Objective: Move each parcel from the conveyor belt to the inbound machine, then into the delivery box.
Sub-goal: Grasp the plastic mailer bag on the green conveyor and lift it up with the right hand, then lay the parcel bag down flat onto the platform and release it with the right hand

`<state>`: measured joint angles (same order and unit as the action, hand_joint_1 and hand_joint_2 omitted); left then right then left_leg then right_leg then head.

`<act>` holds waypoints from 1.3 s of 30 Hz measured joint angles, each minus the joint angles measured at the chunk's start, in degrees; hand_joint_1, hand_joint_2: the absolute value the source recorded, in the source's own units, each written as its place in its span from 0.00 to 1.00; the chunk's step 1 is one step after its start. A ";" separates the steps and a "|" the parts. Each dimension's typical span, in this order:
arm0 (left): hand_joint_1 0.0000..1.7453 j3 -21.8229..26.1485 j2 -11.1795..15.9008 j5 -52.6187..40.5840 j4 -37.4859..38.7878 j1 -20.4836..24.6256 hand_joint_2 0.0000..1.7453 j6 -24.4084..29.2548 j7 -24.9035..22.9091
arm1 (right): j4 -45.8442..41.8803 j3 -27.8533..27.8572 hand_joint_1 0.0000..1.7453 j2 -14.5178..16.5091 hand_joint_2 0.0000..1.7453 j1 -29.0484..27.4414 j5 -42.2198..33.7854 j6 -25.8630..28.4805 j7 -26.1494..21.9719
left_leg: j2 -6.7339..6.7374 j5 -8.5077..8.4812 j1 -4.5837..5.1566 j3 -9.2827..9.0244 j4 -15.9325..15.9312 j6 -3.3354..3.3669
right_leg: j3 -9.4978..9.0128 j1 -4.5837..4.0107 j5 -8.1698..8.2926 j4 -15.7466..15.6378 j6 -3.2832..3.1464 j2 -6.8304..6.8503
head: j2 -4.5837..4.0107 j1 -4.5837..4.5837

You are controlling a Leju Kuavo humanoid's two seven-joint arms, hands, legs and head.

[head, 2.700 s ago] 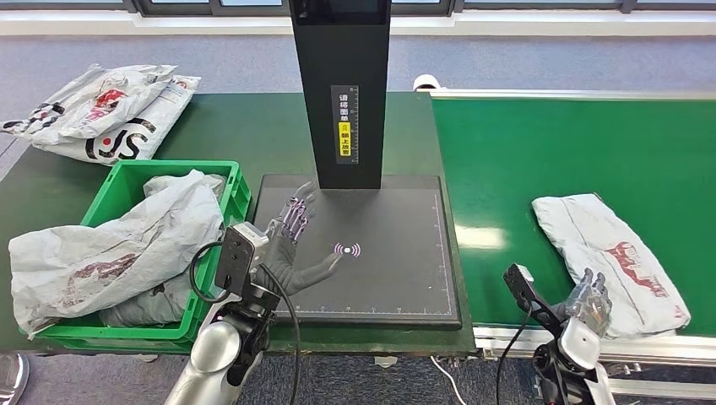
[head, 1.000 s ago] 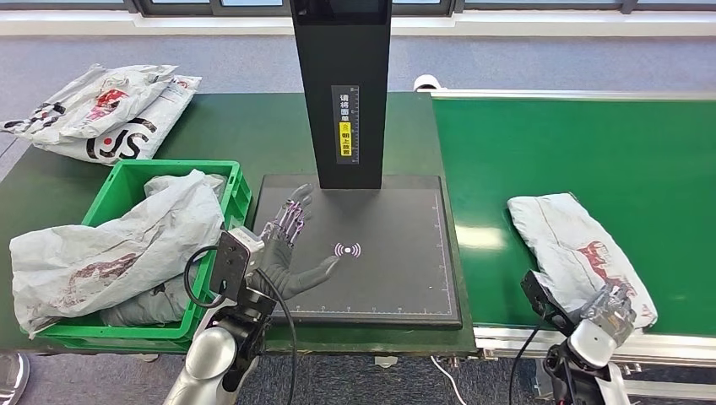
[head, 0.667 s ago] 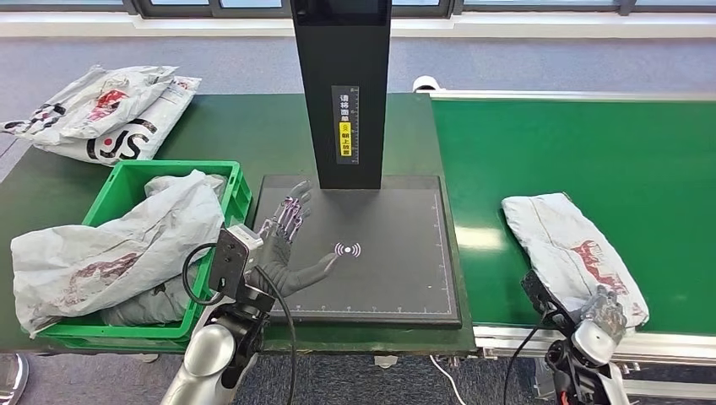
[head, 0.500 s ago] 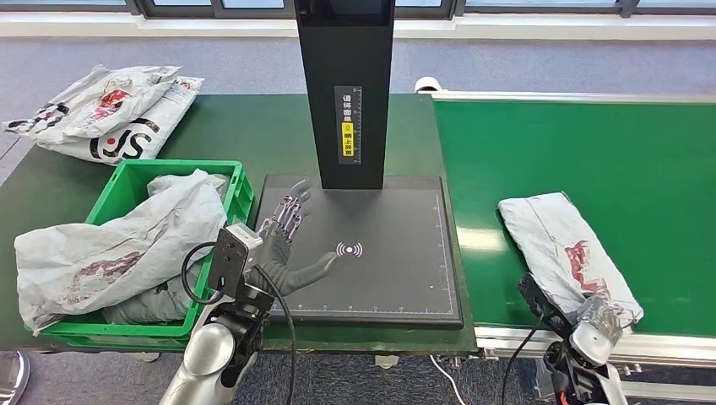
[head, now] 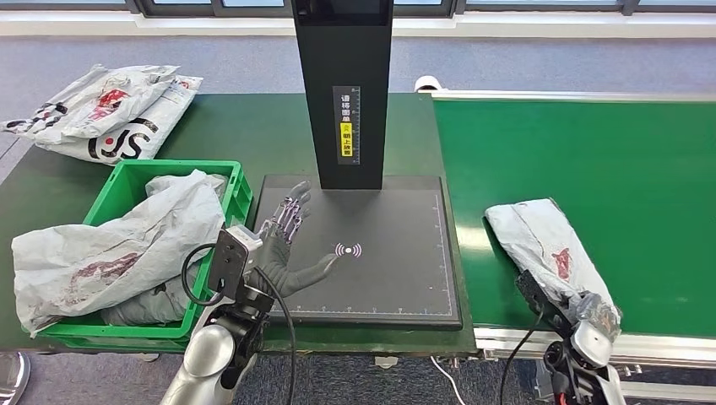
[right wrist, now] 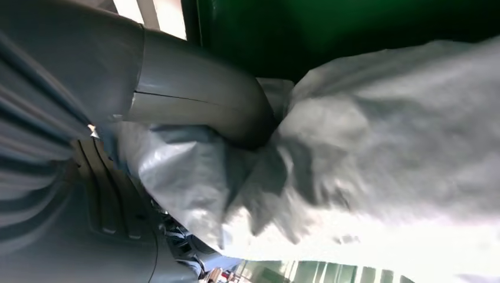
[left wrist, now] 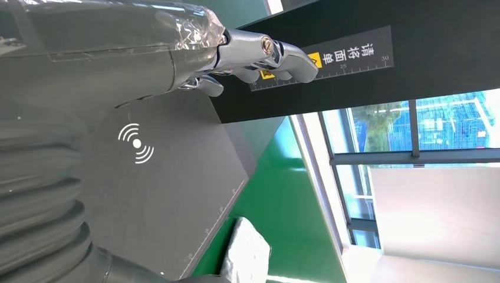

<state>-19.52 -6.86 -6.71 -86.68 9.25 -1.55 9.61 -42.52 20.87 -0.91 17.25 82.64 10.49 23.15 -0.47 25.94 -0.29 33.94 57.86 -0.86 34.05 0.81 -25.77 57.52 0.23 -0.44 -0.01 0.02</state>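
Observation:
A grey parcel bag (head: pixel 540 246) with red print lies on the green conveyor belt (head: pixel 608 152), near its front edge. My right hand (head: pixel 601 319) grips the bag's near end; in the right wrist view the thumb (right wrist: pixel 200 100) presses into the crumpled bag (right wrist: pixel 377 135). My left hand (head: pixel 285 245) hovers over the left part of the black inbound machine's plate (head: pixel 397 270), fingers spread, holding nothing. The left wrist view has the fingers (left wrist: pixel 265 56) above the plate (left wrist: pixel 177 194) and the bag (left wrist: pixel 247 256) beyond.
The machine's black column (head: pixel 342 84) stands at the plate's back. A green delivery box (head: pixel 228 181) at the left holds grey parcels (head: pixel 110 253). More parcels (head: pixel 101 110) lie at the table's far left corner.
The parcel has slid left along the belt toward the machine, bunching up as my right hand closed on its near end. My left hand has stayed in place.

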 joint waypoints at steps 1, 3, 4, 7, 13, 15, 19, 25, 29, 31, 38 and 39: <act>0.00 0.00 0.00 -0.01 -0.02 -0.02 1.00 0.00 0.01 | -0.26 0.00 1.00 0.08 1.00 -0.16 -0.04 0.03 -0.04 | -0.01 0.00 0.00 0.01 0.00 0.00 | 0.00 0.01 0.00 0.00 0.00 0.00 | -0.01 0.00; 0.00 0.01 0.00 -0.11 -0.09 -0.07 1.00 0.02 0.01 | -1.02 0.00 1.00 0.27 1.00 -0.55 -0.30 0.33 -0.41 | -0.03 0.00 0.00 0.03 0.00 0.01 | 0.00 0.03 0.00 0.00 0.00 0.02 | -0.01 0.00; 0.00 0.03 0.00 -0.25 -0.17 -0.14 1.00 0.10 0.01 | -1.89 -0.03 1.00 0.44 1.00 -0.92 -0.65 0.84 -0.92 | -0.05 0.00 0.00 0.04 0.00 0.01 | 0.00 0.04 0.00 0.00 0.01 0.04 | -0.01 0.00; 0.00 0.26 0.01 -0.82 -0.82 -0.75 1.00 0.65 0.01 | -8.63 -0.93 1.00 1.66 1.00 -3.32 -2.97 5.35 -4.10 | -0.13 -0.01 0.01 0.12 0.00 0.01 | 0.04 0.06 0.00 0.01 0.01 0.14 | 0.00 0.00; 0.00 0.55 -0.01 -1.04 -1.72 -1.70 1.00 1.75 0.85 | -31.11 -7.73 1.00 4.03 1.00 -7.87 -11.44 19.25 -14.53 | -0.13 -0.01 0.03 0.18 0.00 0.00 | 0.16 0.05 0.00 0.02 0.01 0.15 | 0.01 0.00; 0.00 0.55 -0.05 -1.01 -1.58 -1.67 1.00 2.06 1.53 | -37.98 -11.10 1.00 4.29 1.00 -8.35 -13.90 23.05 -18.04 | -0.11 -0.01 0.02 0.17 0.00 0.00 | 0.17 0.03 0.00 0.02 0.00 0.12 | 0.01 0.00; 0.00 0.55 -0.11 -0.96 -1.41 -1.58 1.00 2.26 2.01 | -42.02 -13.44 1.00 4.39 1.00 -8.53 -15.57 25.04 -20.10 | -0.11 -0.01 0.01 0.17 0.00 0.00 | 0.17 0.03 0.00 0.02 0.00 0.10 | 0.01 0.00; 0.00 0.55 -0.11 -0.64 -0.45 -0.61 1.00 2.80 2.90 | -50.87 -21.11 1.00 4.44 1.00 -9.03 -18.88 28.29 -24.37 | -0.09 -0.02 0.02 0.17 0.00 0.01 | 0.16 0.06 0.00 0.02 0.01 0.11 | 0.00 0.00; 0.00 0.55 -0.10 -0.39 0.11 0.30 1.00 3.21 3.40 | -53.54 -25.97 1.00 4.43 1.00 -8.48 -20.97 27.83 -27.19 | -0.09 -0.03 0.02 0.16 0.01 0.02 | 0.15 0.07 0.01 0.02 0.01 0.11 | -0.01 0.00; 0.00 0.55 -0.03 0.07 0.45 0.97 1.00 3.43 3.93 | -53.70 -28.26 1.00 4.42 1.00 -7.99 -21.85 25.18 -27.81 | -0.09 -0.03 0.02 0.16 0.01 0.01 | 0.15 0.06 0.01 0.02 0.01 0.11 | -0.01 0.00; 0.00 1.10 0.85 1.71 1.75 3.17 1.00 3.74 5.41 | -52.39 -37.57 1.00 3.44 1.00 -6.21 -19.81 9.76 -24.05 | -0.10 -0.07 -0.01 0.17 0.00 -0.05 | 0.16 -0.01 0.01 0.03 0.00 0.11 | 0.00 0.00; 0.00 1.29 1.03 1.85 1.90 3.33 1.00 3.75 5.52 | -51.59 -38.64 1.00 3.07 1.00 -5.87 -19.55 7.78 -23.17 | -0.11 -0.08 -0.02 0.17 0.00 -0.05 | 0.16 0.00 0.01 0.03 0.00 0.11 | 0.00 0.00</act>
<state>-18.23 -5.84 -4.86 -84.79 12.59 2.20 15.13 -94.11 -17.77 2.16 11.38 63.09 18.27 -0.03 -0.58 25.87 -0.31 34.12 57.86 -0.91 34.21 0.80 -25.76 57.55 0.23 -0.32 -0.01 0.02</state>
